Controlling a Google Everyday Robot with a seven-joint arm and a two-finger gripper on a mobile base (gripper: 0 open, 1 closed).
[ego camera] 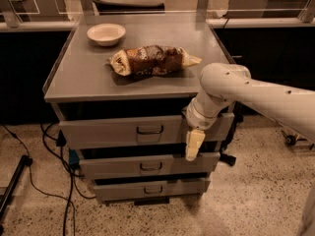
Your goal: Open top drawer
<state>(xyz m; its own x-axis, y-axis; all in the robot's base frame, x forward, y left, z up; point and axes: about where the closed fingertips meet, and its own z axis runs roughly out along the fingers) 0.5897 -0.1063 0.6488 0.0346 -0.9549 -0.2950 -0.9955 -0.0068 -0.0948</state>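
Note:
The top drawer is the widest grey front under the cabinet top, with a small dark wire handle at its centre. A dark gap shows above its front. My gripper hangs from the white arm in front of the drawer's right end, pointing down, well to the right of the handle. Its cream fingers reach down to the middle drawer. The bottom drawer sits below.
On the grey cabinet top lie a white bowl at the back left and a brown snack bag in the middle. Black cables run along the floor at the left. A dark caster stands at the right.

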